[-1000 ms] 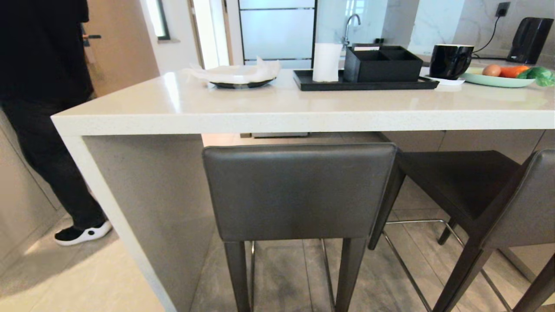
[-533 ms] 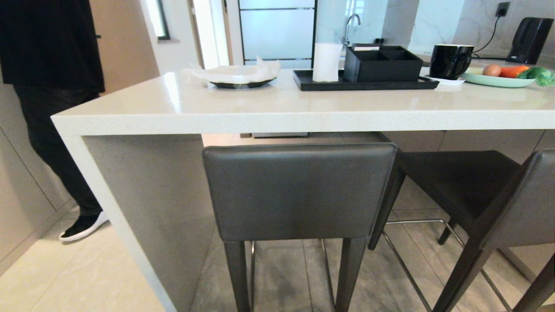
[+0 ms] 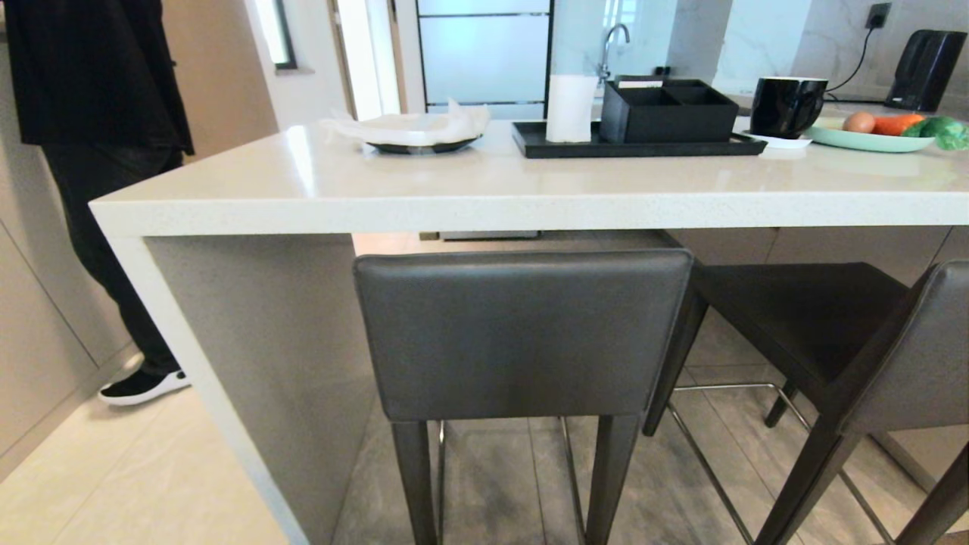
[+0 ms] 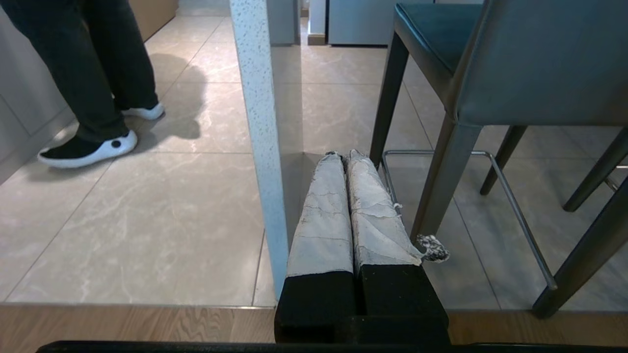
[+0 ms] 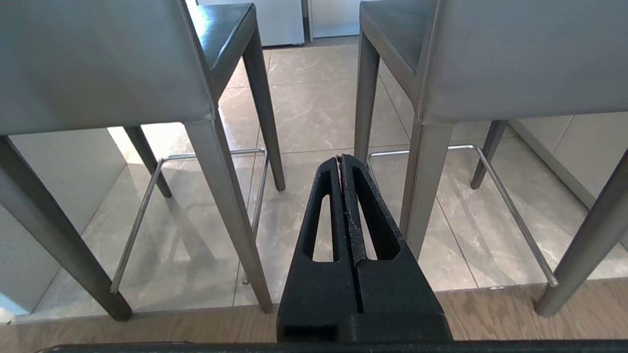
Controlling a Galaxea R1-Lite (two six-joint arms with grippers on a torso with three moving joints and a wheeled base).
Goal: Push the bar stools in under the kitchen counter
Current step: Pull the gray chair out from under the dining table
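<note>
- Nearest, low down: the left gripper (image 4: 342,156) and right gripper (image 5: 340,158) both hang with fingers pressed together, pinching nothing; neither shows in the head view.
- Next: the near bar stool (image 3: 522,333) stands square to the kitchen counter (image 3: 484,189), its backrest just below the slab edge; the second bar stool (image 3: 848,341) on the right is angled, its seat partly under the slab; over the past second neither has moved, so pushing has not begun.
- To the left: the slab end leg (image 3: 250,363) sits close beside the near stool; likely to hamper a skewed push.
- Changed: a person (image 3: 98,151) past the counter's left end has stepped along; worth watching.
- Farthest, on top: a black tray (image 3: 636,144), a black mug (image 3: 787,106), a plate of vegetables (image 3: 870,136).
</note>
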